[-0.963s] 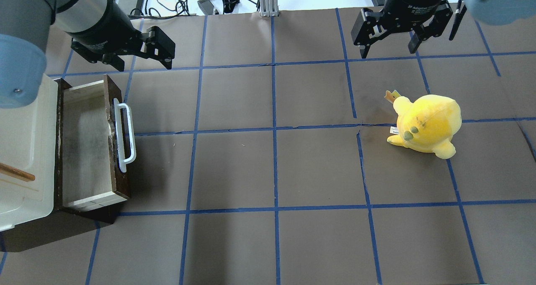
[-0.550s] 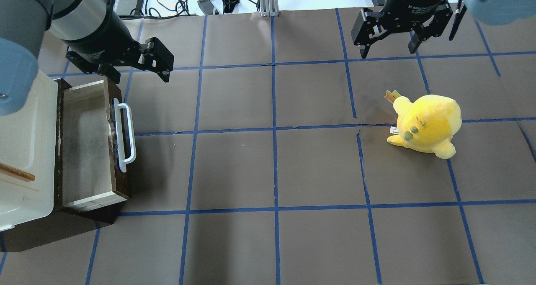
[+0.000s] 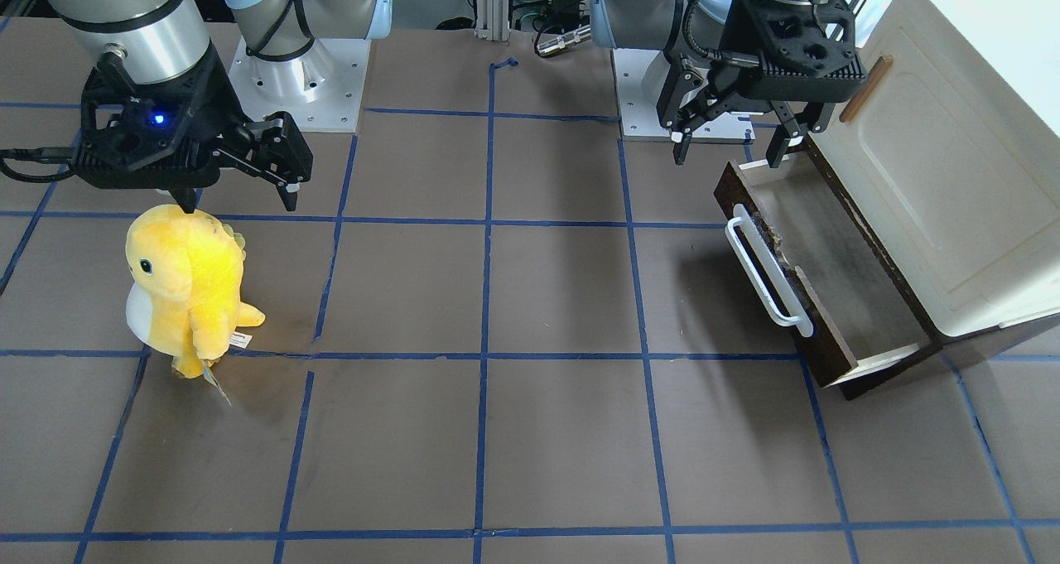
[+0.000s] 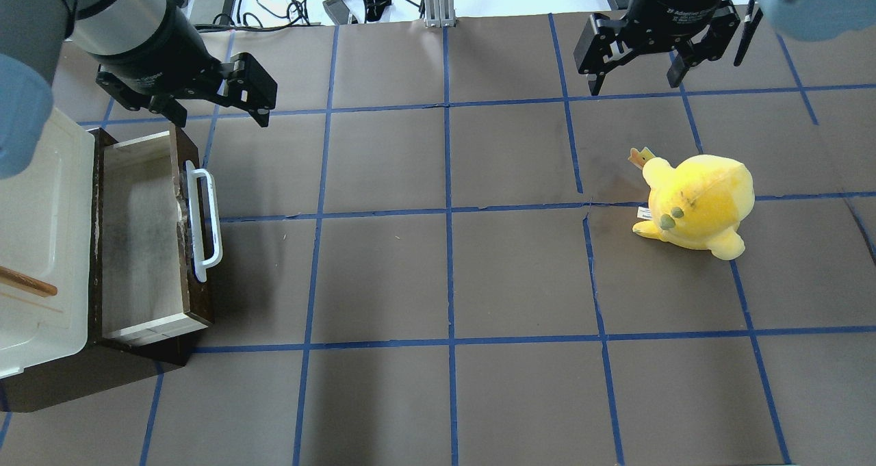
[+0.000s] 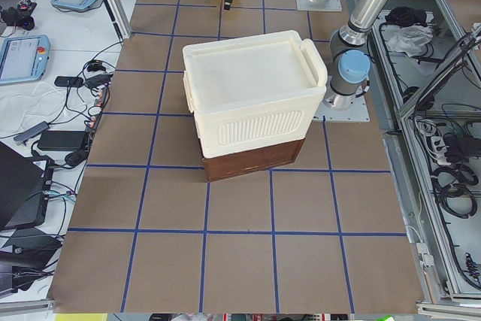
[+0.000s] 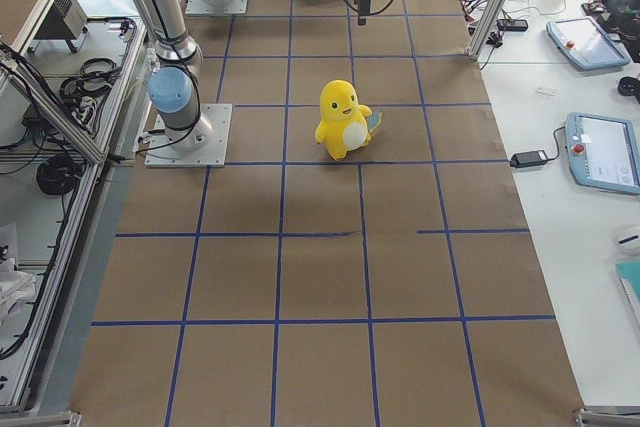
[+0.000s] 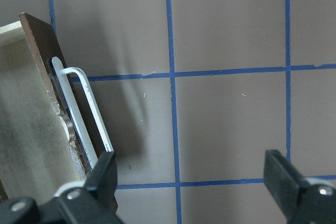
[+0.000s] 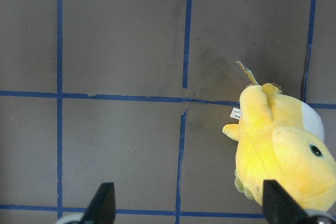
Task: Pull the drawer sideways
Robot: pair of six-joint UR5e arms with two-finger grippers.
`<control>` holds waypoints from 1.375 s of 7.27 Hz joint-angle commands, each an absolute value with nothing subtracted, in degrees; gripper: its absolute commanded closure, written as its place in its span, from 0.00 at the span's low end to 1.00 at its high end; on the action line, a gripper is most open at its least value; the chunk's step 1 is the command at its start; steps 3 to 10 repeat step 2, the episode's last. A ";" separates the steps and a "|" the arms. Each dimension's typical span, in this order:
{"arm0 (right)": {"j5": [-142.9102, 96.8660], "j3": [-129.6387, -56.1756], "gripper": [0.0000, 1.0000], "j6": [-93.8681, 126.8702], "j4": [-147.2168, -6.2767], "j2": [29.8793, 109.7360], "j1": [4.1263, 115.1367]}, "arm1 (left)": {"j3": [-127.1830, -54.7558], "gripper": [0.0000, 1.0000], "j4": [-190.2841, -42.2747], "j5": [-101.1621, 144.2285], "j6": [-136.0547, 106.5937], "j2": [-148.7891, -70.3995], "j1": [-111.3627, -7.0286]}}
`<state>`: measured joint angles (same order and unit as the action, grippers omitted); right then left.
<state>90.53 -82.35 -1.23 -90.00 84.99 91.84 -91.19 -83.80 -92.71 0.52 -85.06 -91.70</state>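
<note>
1. Seeing the left gripper (image 4: 215, 113) hanging above the table (image 4: 445, 384), jaws spread wide, gripping nothing.
2. Spotting the drawer (image 4: 140, 247) down below that pincer and a bit off to one side, sticking out from under the cream cabinet (image 4: 41, 233), not touching either finger.
3. Peeking inside: pale, grey-smudged wood showing, with the white handle (image 4: 205, 223) running along the front, the drawer edge nearest the pincer.
4. Noticing the right gripper (image 4: 633, 83) hanging wide open too, holding nothing, with a yellow plush (image 4: 698, 202) standing on the table below it, apart from its fingers.
</note>
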 commanded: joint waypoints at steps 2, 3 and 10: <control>90.53 -82.35 0.00 -1.23 -90.00 84.99 91.85 | -92.20 0.00 -83.50 -94.40 -0.08 -84.99 -91.58; 90.53 -82.35 0.00 -1.23 -90.00 84.99 91.85 | -92.20 0.00 -83.50 -94.40 -0.08 -84.99 -91.58; 90.53 -82.35 0.00 -1.23 -90.00 84.99 91.85 | -92.20 0.00 -83.50 -94.40 -0.08 -84.99 -91.58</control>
